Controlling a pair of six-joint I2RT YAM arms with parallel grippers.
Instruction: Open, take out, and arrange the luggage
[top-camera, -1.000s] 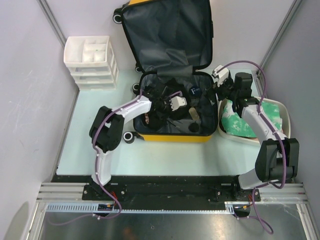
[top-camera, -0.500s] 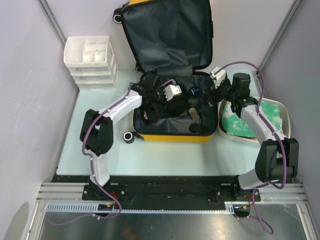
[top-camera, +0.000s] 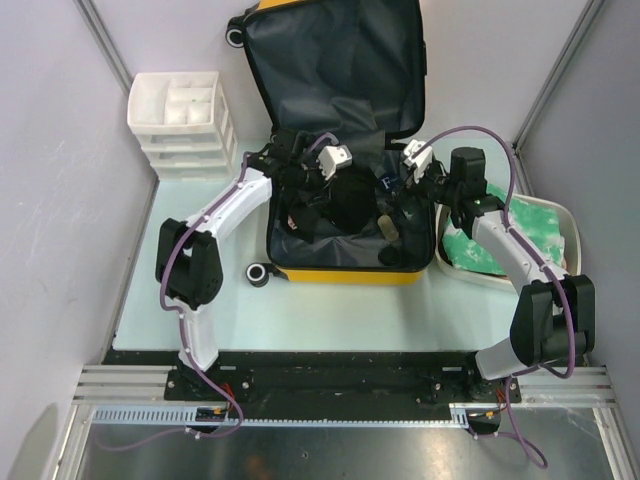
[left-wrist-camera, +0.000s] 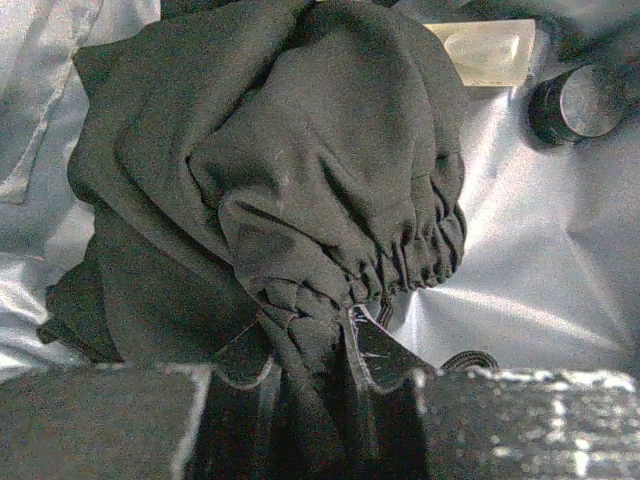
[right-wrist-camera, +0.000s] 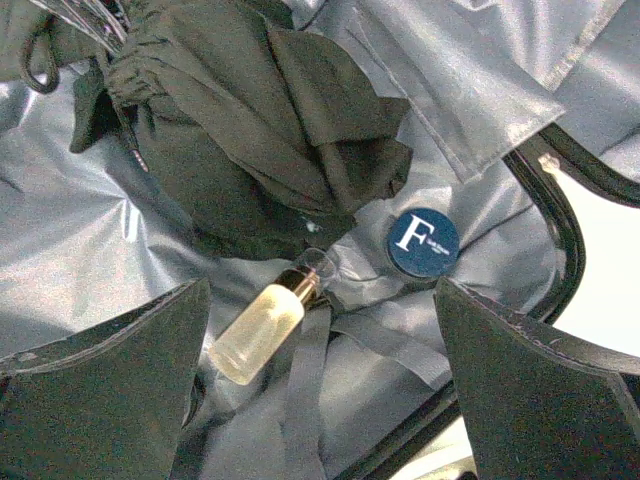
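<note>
The yellow suitcase lies open in the top view, its grey-lined lid standing against the back wall. My left gripper is shut on a black garment and holds it above the lining; the left wrist view shows the cloth pinched at the gripper. My right gripper is open and empty over the suitcase's right part. Below it lie a small clear bottle and a round blue tin marked F.
A white drawer unit stands at the back left. A white tub holding a green-and-white item sits right of the suitcase. A dark round lid lies on the lining. Grey walls close both sides.
My left gripper has moved toward the back of the suitcase, taking the black garment up with it. My right gripper has shifted left, over the suitcase's right part.
</note>
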